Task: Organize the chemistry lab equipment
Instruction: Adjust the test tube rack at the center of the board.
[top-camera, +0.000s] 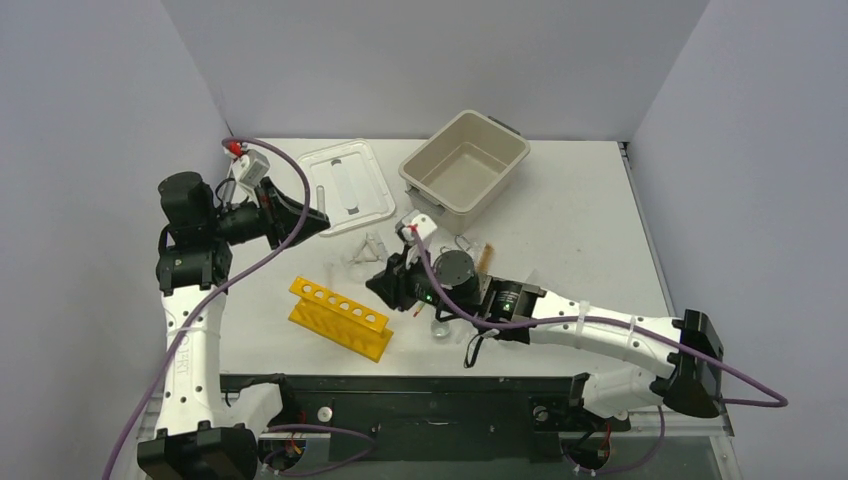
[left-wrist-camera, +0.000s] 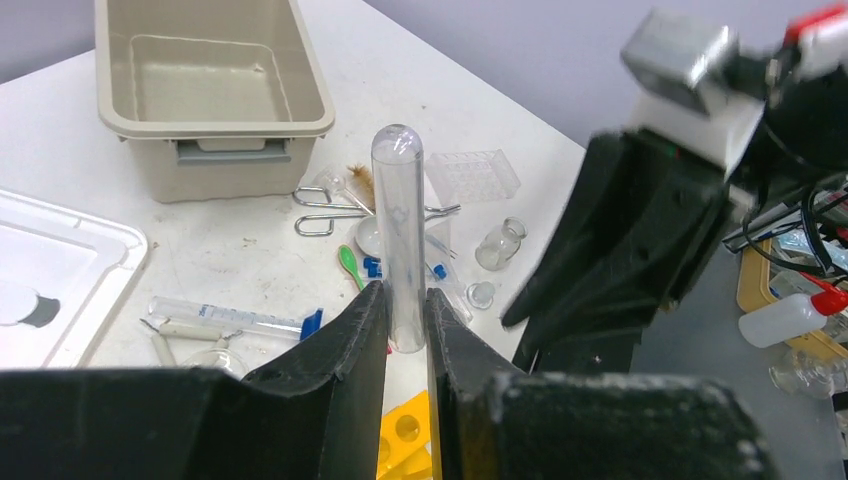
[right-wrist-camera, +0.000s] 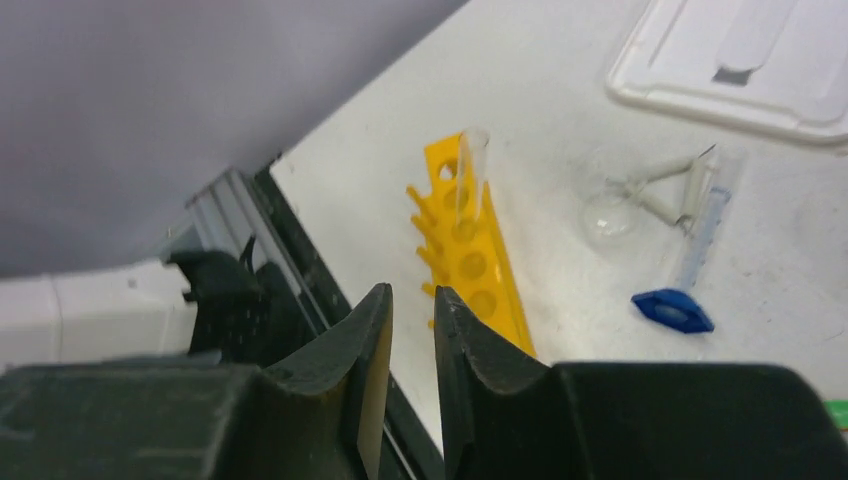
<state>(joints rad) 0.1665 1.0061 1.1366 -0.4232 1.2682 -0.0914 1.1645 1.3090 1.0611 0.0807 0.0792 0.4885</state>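
Note:
My left gripper (left-wrist-camera: 405, 290) is shut on a clear test tube (left-wrist-camera: 397, 220) and holds it upright in the air, above the left part of the table (top-camera: 318, 222). The yellow holed tube rack (top-camera: 340, 318) lies below it and shows in the left wrist view (left-wrist-camera: 412, 437). One clear tube (right-wrist-camera: 471, 165) stands in a far hole of the rack (right-wrist-camera: 478, 268). My right gripper (right-wrist-camera: 412, 292) is empty, its jaws a narrow gap apart, hovering near the rack's right end (top-camera: 380, 286). Metal tongs (left-wrist-camera: 328, 210), a green spatula (left-wrist-camera: 349, 264), a vial (left-wrist-camera: 499, 243) and a blue-capped tube (left-wrist-camera: 232, 318) lie scattered.
The beige tub (top-camera: 466, 168) stands at the back, with the white lid (top-camera: 347, 185) to its left. A round flask (right-wrist-camera: 608, 214) and a blue cap (right-wrist-camera: 673, 309) lie by the rack. The right arm (left-wrist-camera: 640, 230) is close on the left gripper's right side.

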